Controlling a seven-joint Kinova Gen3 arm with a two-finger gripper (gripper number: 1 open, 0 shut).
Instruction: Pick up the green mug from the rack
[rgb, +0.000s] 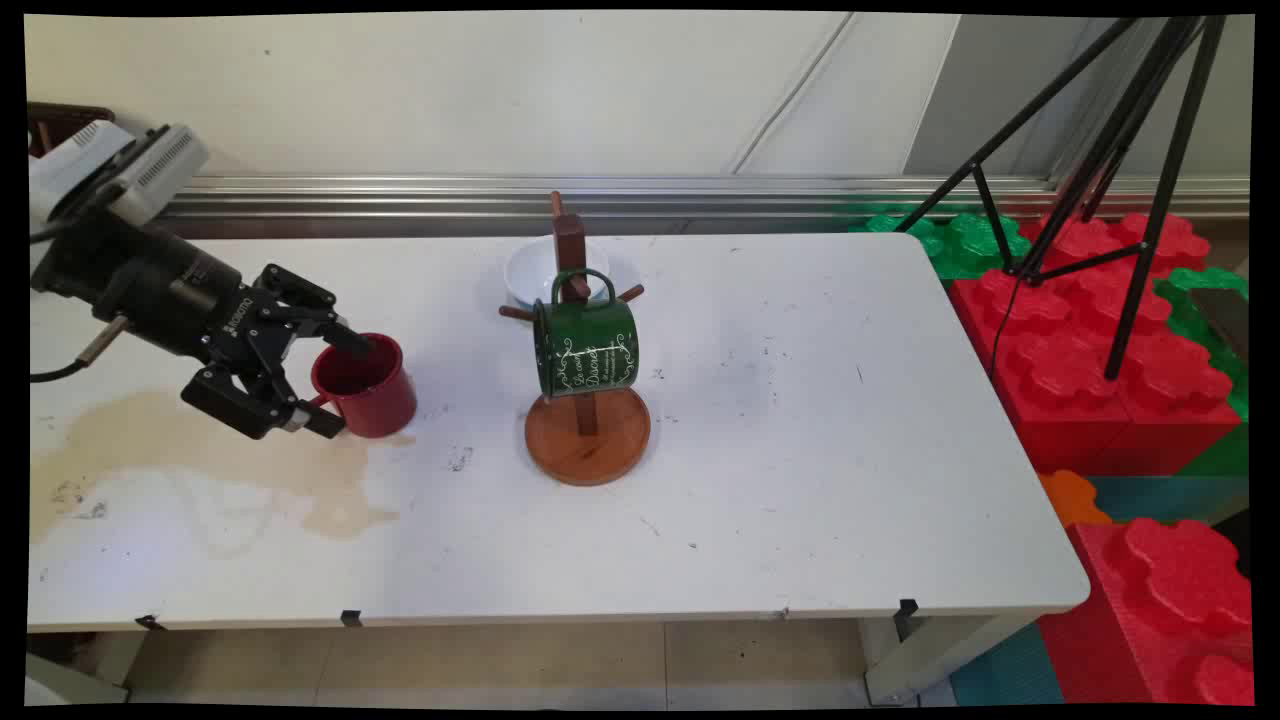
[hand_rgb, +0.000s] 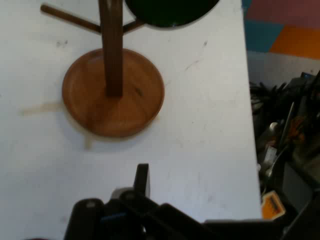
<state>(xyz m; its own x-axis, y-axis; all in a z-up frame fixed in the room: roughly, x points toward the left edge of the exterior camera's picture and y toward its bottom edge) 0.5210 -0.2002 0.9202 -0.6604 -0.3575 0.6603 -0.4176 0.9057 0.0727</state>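
White worktop, tan stain at left; wooden mug tree at centre, green mug hung on a peg; white bowl behind; red mug left of tree, upright; hand spread wide, straddling its wall.

Bright, even light; soft shadows lie under things on the worktop; hand view slightly blurred.

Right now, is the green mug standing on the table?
No, the green mug hangs on a peg of the wooden mug tree, off the table.
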